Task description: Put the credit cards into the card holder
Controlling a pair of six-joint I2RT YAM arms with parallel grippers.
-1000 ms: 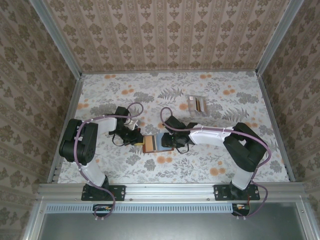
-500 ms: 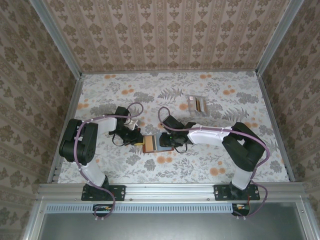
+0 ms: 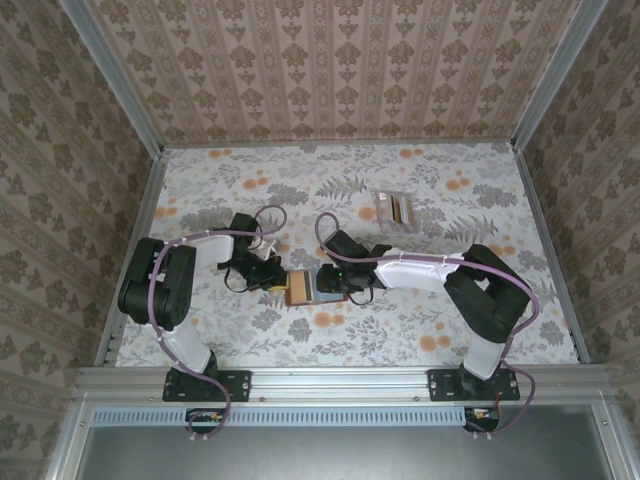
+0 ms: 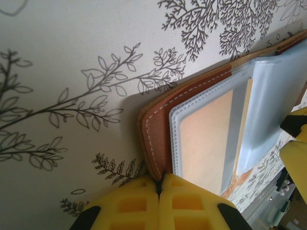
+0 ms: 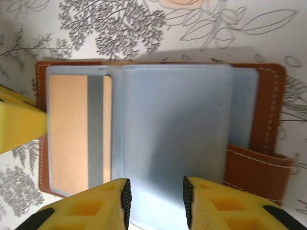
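- Near the middle of the table [image 3: 450, 330], somewhat toward its near edge, the card holder [image 3: 296, 288] lies opened flat, with its brown stitched leather facing up.
- Right wrist view: the holder [image 5: 268, 115] spreads wide, with its closing tab at the lower right.
- Inside it, a tan card [image 5: 69, 129] sits in a clear sleeve on the side toward the left arm. The same card [image 4: 206, 139] shows in the left wrist view.
- A pale blue sheet [image 5: 172, 134] covers the holder's middle. I cannot tell whether it is a card or a plastic leaf.
- The left gripper [image 4: 159, 184] is clenched on the holder's leather edge [image 4: 156, 124], which runs into the seam between the two yellow fingers.
- From overhead, the left gripper [image 3: 277, 280] meets the holder on the side facing the table's left edge.
- The right gripper [image 5: 154, 191] has its fingers partly apart, tips over the near edge of the blue sheet. The sheet is wider than the gap, so nothing is pinched between them.
- From overhead, the right gripper [image 3: 332, 284] is over the holder's right half.
- Remaining credit cards [image 3: 394, 209] lie in a small pile toward the far right of the table, well apart from both grippers.
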